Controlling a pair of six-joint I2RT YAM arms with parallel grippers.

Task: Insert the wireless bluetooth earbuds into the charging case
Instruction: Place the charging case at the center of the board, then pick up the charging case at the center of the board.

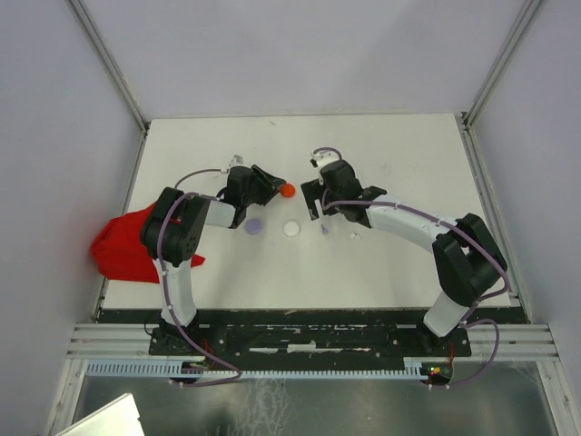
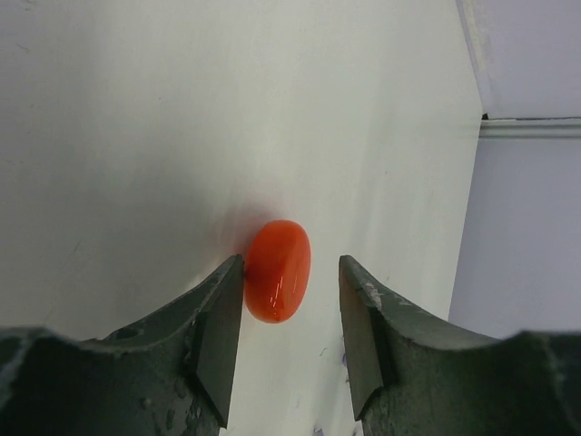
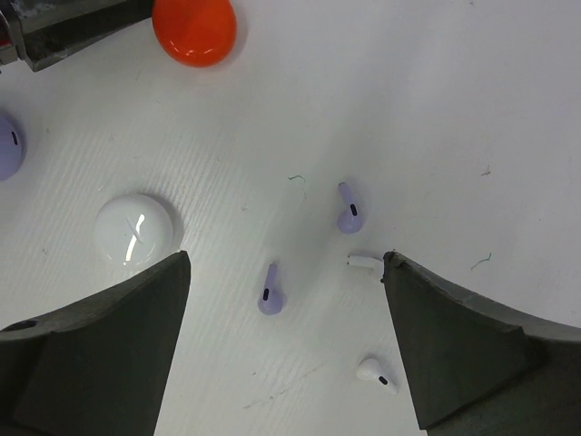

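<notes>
The left claw [image 2: 290, 268] fills the bottom of its own wrist view. Its two dark fingers [image 2: 218, 336] stand apart on either side of a glossy orange-red disc [image 2: 277, 271]. The finger on the view's left is just beside the disc or barely touching it. A clear gap separates the disc from the other finger, so the claw is open and has no firm hold on anything. The disc sits on the white surface [image 1: 399, 263].

The right claw [image 3: 286, 263] hangs above the surface with its fingers spread wide and nothing between them. Under that gap lie the wireless bluetooth earbuds. One lilac earbud [image 3: 270, 291] is near the middle and a second lilac earbud [image 3: 349, 211] is a little beyond it. A white earbud [image 3: 377, 372] lies close to the finger on the view's right, and a small white stem piece [image 3: 365, 261] is just beside that fingertip. All four rest loose on the surface, none in any case.

Farther out are a white disc [image 3: 136, 229] and a lilac disc [image 3: 7, 145], well apart from each other. A red cloth [image 1: 127, 245] is bunched at the surface's left edge.
</notes>
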